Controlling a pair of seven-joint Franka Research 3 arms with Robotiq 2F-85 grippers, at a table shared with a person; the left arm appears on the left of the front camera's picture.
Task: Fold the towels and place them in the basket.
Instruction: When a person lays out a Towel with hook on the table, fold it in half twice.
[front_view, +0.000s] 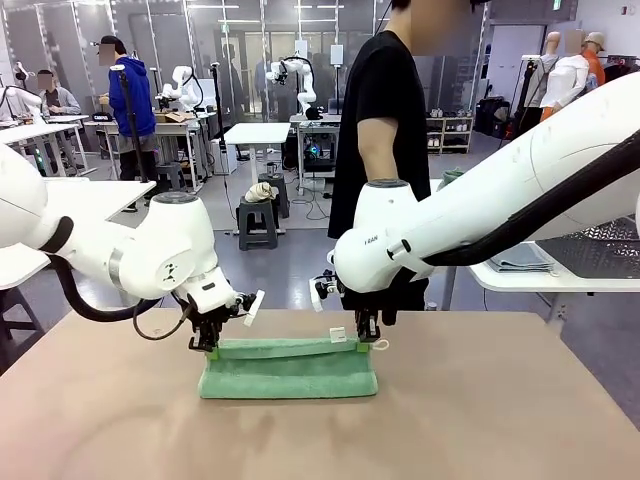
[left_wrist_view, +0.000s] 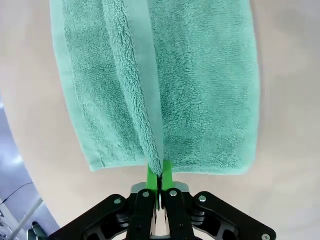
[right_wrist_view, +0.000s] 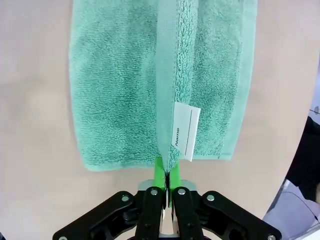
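mint towel pinched at both ends of its raised hem

the left gripper (front_view: 207, 343) and right gripper (front_view: 366, 338) are each clenched on the long hemmed edge of the mint green towel (front_view: 288, 372), which runs between them as a low ridge. below their fingertips the rest of the towel lies doubled on the table (front_view: 500, 420). a white label (right_wrist_view: 186, 131) hangs just beside the right gripper's pads. bare tabletop spreads outward of both grippers, and a person (front_view: 385, 120) stands beyond the right one.
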